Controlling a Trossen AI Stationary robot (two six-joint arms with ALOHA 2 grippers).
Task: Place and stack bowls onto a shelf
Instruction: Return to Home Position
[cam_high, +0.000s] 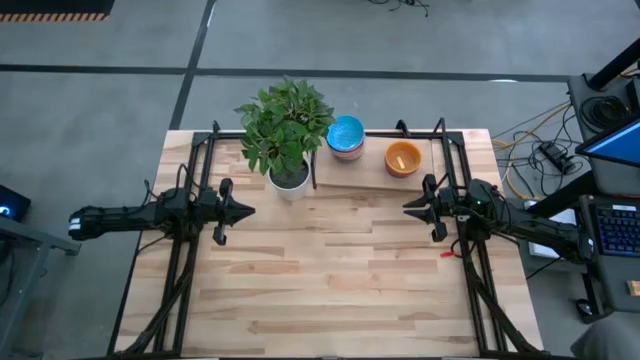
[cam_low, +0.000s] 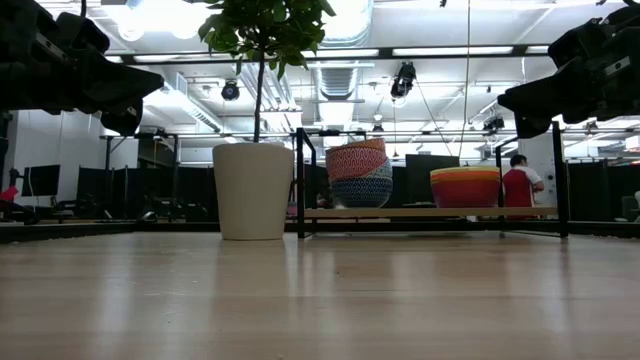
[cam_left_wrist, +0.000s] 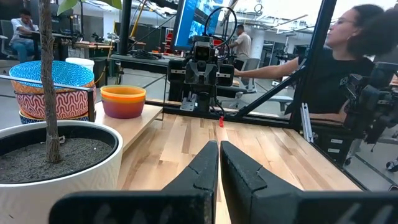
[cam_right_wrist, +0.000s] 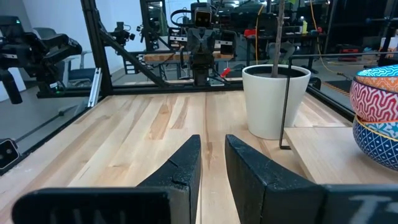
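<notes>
One wide wooden surface (cam_high: 330, 290) carried everything. Next biggest were the two dark arms, one at each side of it. Both were lifted off the wood and pointed at each other across the middle.

The shelf (cam_high: 365, 176) sat at the far edge. The white plant pot (cam_high: 290, 184) was just beside the end nearer the left arm. Every bowl that could be seen was on the shelf, in two stacks. The taller stack (cam_high: 346, 137) had a blue bowl on top and patterned ones under it, and it stood near the pot. The shorter stack (cam_high: 403, 157), orange and yellow on top, stood toward the other end. How many bowls were in each stack was hard to count.

No bowl was seen lying loose on the surface. So the stacking looked finished, and only parking the arms seemed left.

The left gripper (cam_high: 247, 210) hung well away from the shelf, its fingers (cam_left_wrist: 202, 171) pressed together on nothing. The right gripper (cam_high: 407, 207) hung well away too, its fingers (cam_right_wrist: 186, 165) a little apart and empty.
</notes>
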